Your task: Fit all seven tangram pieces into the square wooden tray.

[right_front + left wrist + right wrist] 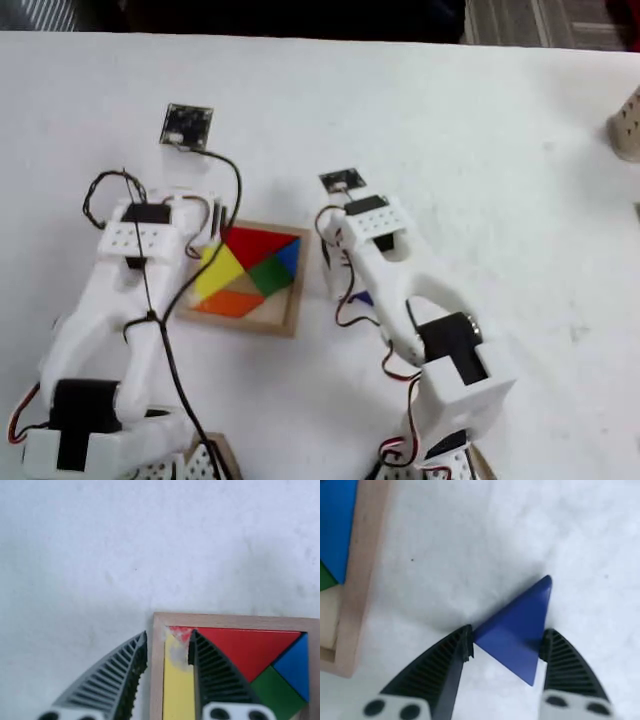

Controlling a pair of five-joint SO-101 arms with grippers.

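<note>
My right claw (506, 637) grips the dark blue triangle (512, 625), which lies flat on the worktop (450, 120) just beside the wooden tray (158, 670). My left claw (168, 635) is spread apart astride a tray corner, one finger over the yellow piece (177, 690).

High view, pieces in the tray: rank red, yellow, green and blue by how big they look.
1. Red and yellow: both large triangles that look about alike, so I won't rank one over the other.
2. Green: clearly smaller than those two.
3. Blue: smallest, a small triangle at the tray's edge.
</note>
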